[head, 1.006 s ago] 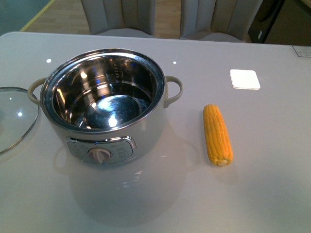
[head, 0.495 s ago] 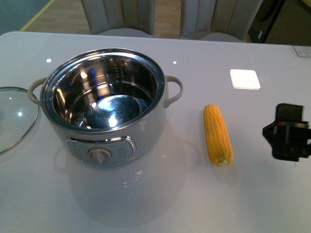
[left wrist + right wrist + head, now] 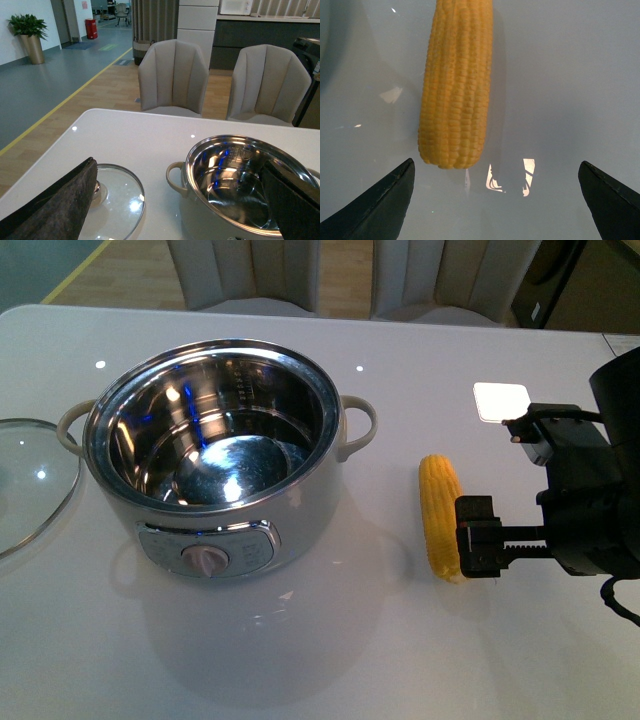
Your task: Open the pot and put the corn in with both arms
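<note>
Right gripper [image 3: 496, 165] jaws spread near corn [image 3: 438, 495]; left gripper [image 3: 177, 165] open, held up high; glass lid [image 3: 30, 490] beside pot [image 3: 300, 512].

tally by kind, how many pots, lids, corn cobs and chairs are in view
large round white electric pot: 1
round glass lid with steel rim: 1
yellow corn cob: 1
beige padded chairs: 2
total: 5

Uncovered pot [image 3: 300, 502] mouth, lid [image 3: 30, 480] lying well aside; table [image 3: 385, 540] bare between pot and corn [image 3: 440, 500]
</note>
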You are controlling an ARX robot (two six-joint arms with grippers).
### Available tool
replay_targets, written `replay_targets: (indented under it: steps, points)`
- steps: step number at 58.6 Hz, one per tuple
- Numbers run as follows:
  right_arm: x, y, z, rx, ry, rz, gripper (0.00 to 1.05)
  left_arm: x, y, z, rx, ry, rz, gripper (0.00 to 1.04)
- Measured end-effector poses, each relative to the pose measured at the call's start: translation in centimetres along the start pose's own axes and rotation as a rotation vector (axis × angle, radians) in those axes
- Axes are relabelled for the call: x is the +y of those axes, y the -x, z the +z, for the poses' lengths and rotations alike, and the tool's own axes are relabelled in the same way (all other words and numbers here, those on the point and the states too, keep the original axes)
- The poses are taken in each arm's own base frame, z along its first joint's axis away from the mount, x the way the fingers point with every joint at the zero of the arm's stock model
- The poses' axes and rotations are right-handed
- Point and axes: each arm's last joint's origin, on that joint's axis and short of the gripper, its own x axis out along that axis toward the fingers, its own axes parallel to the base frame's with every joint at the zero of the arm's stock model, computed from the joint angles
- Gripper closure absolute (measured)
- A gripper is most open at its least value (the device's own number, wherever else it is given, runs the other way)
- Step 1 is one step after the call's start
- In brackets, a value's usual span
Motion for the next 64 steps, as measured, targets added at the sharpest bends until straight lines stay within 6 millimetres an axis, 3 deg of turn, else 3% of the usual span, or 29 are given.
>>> replay_targets:
  steps: [36,51,64]
  points:
    - [2.3,-4.5,2.0,0.019,0.051,0.028,0.09,0.0,0.0,0.0,0.000,0.000,0.000,0.07]
    - [2.5,-5.9,2.0,0.034,0.056,0.013,0.09,0.0,0.0,0.0,0.000,0.000,0.000,0.07]
    - [2.6,-6.7,1.7,0.047,0.063,0.008,0.28,0.0,0.0,0.0,0.000,0.000,0.000,0.07]
